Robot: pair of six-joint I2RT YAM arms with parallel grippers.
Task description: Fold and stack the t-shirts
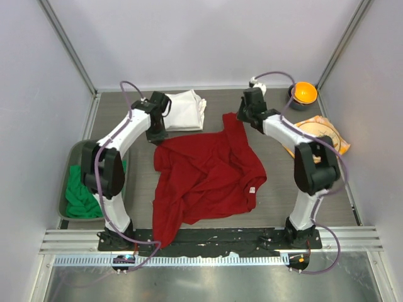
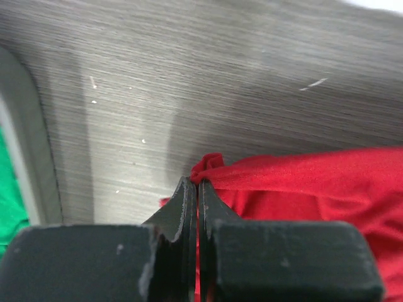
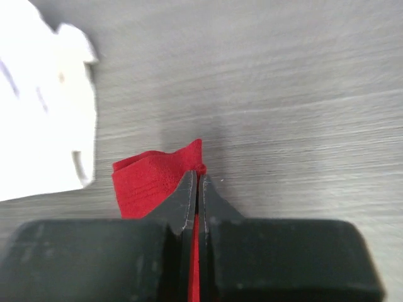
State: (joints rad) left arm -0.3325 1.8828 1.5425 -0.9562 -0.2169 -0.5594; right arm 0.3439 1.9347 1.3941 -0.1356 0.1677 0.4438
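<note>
From where I stand, the red t-shirt is a plain bright red with one tiny white label, and the table is grey-brown with a fine wood grain. The white t-shirt is plain white, the green t-shirt a solid green, its bin dull grey-green. The cloth is orange with a pale circle print.

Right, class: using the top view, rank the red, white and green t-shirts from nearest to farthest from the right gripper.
1. red t-shirt: its far corner is pinched in the right gripper.
2. white t-shirt: folded, at the far side, to the gripper's left.
3. green t-shirt: in the bin at the table's near left.
</note>
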